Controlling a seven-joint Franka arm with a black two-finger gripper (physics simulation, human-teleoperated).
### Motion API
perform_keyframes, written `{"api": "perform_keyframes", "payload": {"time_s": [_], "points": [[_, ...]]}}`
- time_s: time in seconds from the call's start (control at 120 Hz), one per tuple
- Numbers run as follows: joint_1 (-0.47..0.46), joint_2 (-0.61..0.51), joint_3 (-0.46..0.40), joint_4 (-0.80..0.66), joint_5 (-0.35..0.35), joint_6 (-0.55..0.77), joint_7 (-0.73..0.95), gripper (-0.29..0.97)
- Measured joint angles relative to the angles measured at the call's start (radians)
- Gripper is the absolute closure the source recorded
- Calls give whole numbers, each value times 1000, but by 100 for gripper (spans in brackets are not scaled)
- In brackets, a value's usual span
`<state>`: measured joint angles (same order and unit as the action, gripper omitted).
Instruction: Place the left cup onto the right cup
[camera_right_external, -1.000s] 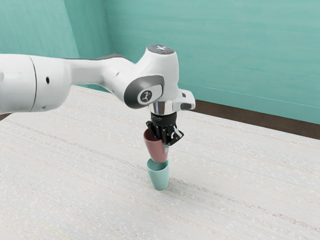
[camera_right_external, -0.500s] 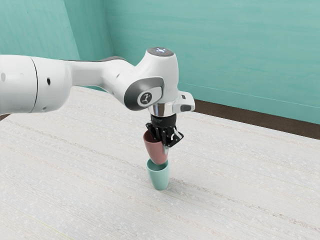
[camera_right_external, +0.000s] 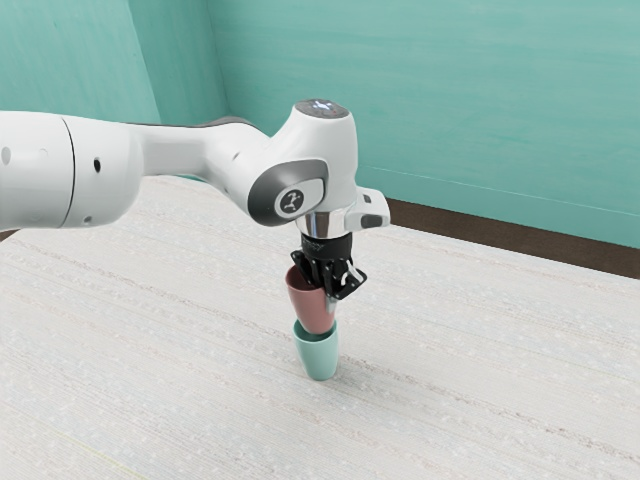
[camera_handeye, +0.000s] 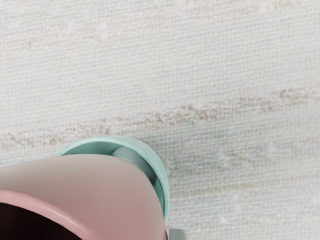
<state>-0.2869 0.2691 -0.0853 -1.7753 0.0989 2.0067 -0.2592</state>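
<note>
A teal wall (camera_right_external: 450, 80) closes off the back of the room, with a dark baseboard strip (camera_right_external: 520, 235) along its foot at the right of the exterior frame. In front of it is a pale, woven-looking tabletop (camera_right_external: 150, 360).

My white Franka arm (camera_right_external: 150, 165) enters from the left edge of the exterior frame, running almost level across the upper left. It bends at the wrist near the centre, so the hand points straight down. The black two-finger gripper (camera_right_external: 327, 290) hangs just below that bend, its fingers clamped on the rim of a smooth, tapered pink cup (camera_right_external: 308, 305).

The pink cup leans, with its mouth tipped toward the exterior view's left. Its narrow base meets the mouth of a smooth, tapered teal cup (camera_right_external: 318, 355) that stands upright on the table directly beneath, near the centre of the frame. I cannot tell how deep the base sits.

In the wrist view, the pink cup (camera_handeye: 85, 190) looms right under my hand. It covers most of the teal cup (camera_handeye: 150, 155), whose rim curves out past it, with the tabletop (camera_handeye: 200, 75) beyond.
</note>
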Motion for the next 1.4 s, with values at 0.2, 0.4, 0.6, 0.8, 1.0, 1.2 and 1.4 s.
{"api": "perform_keyframes", "payload": {"time_s": [0.2, 0.4, 0.6, 0.8, 1.0, 1.2, 1.4], "points": [[6, 3, 0, -7, -1, 5, -3, 79], [6, 9, 0, -8, -2, 7, -5, 79], [8, 12, -1, -12, -2, 9, -6, 79], [14, 14, -1, -33, -3, 20, -8, 78], [16, 18, 0, -48, -9, 35, -9, 78], [15, 20, 1, -49, -14, 47, -8, 71], [14, 25, 1, -49, -18, 56, -5, 30]]}}
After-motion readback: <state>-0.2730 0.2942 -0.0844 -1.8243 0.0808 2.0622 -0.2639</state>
